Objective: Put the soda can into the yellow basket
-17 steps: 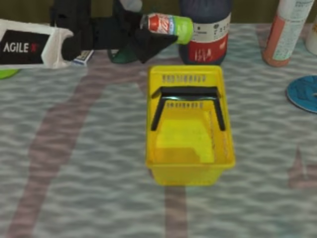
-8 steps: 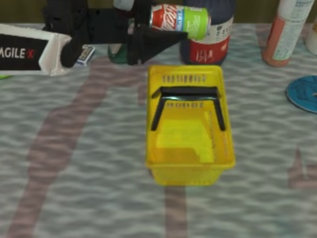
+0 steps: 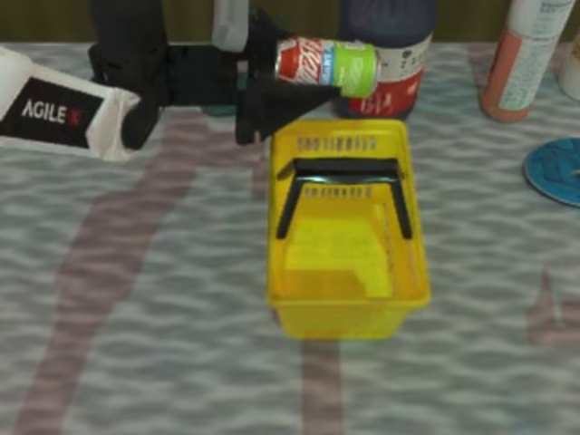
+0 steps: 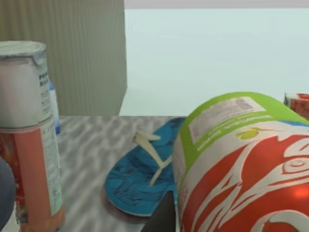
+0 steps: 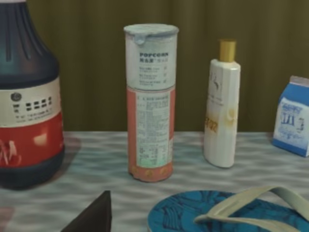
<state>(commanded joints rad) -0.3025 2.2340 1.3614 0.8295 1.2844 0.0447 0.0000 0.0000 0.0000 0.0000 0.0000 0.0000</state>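
Currently our left claw is clamped on the soda can, holding it on its side in the air, green end toward the right, over the far rim of the yellow basket and in front of the dark-blue bottle. In the left wrist view the can fills the near foreground. We see the basket sitting mid-surface, black handle folded down across its opening, nothing inside. Farther right on the surface: an orange-and-white popcorn cylinder and a blue flip-flop at the right edge. Our right wrist view shows the same bottle, the popcorn tube, a white bottle with a yellow cap, a blue-and-white carton and the flip-flop. Right claw: out of sight except for a dark finger at the bottom of its wrist view.
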